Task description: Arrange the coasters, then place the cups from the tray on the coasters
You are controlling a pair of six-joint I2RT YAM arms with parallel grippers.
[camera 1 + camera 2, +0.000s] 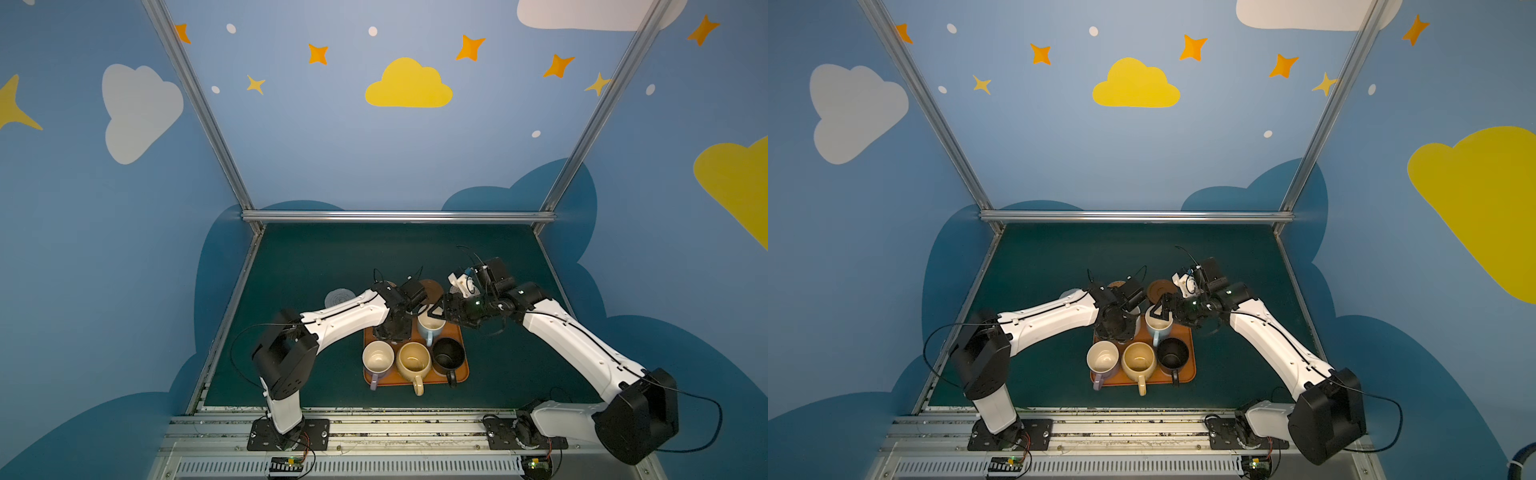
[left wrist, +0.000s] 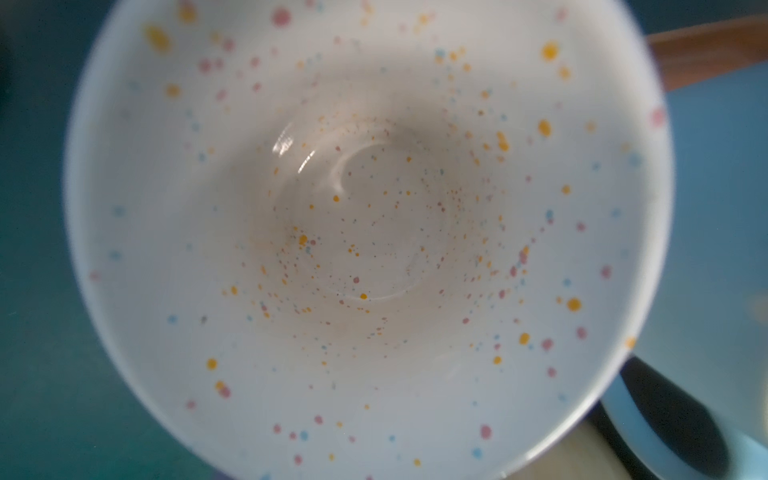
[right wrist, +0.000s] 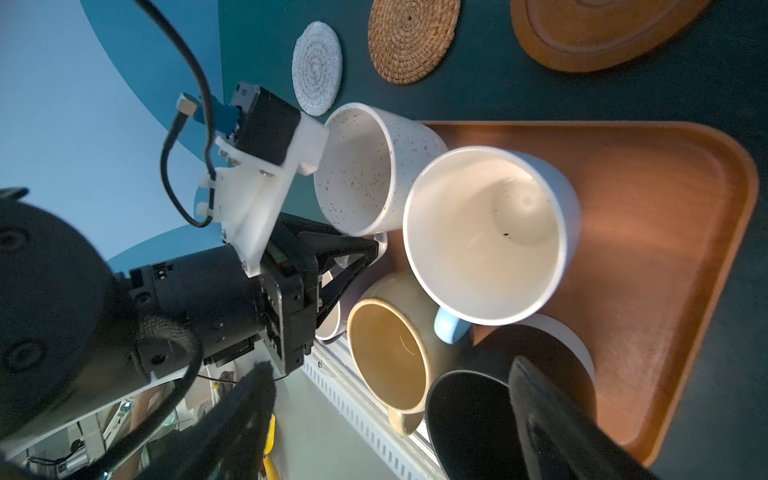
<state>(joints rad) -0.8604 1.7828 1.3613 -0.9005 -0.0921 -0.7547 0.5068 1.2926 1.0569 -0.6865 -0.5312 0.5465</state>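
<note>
Step in hand, by judgement: first cup coming off the tray; four coasters in view, all bare.

- Grey woven coaster [image 3: 316, 68]: flat on the mat, beyond the fingertips of the left gripper [image 3: 376, 249].
- Left gripper: pinched shut on the handle of the speckled cup [image 3: 357, 166]. Cup body just past the fingertips, at the tray's corner. Lifted or resting, cannot tell.
- Rattan coaster [image 3: 413, 37]: on the mat just past the speckled cup.
- Wooden coaster [image 3: 598, 29]: on the mat, beyond the right fingers.
- Blue cup [image 3: 486, 237]: on the tray [image 3: 665, 249], just beside the speckled cup, under the right fingers.
- Right gripper [image 1: 1160, 313]: spread wide, holding nothing, poised over the blue cup's rim.
- Lavender cup [image 1: 377, 358], yellow cup [image 1: 413, 361], black cup [image 1: 448, 355]: in a row on the tray, on the near side of both sets of fingers.

Next move, by judgement: raise the speckled cup clear of its blue neighbour, carry to the grey or rattan coaster, set down centred. Then close on the blue cup.
</note>
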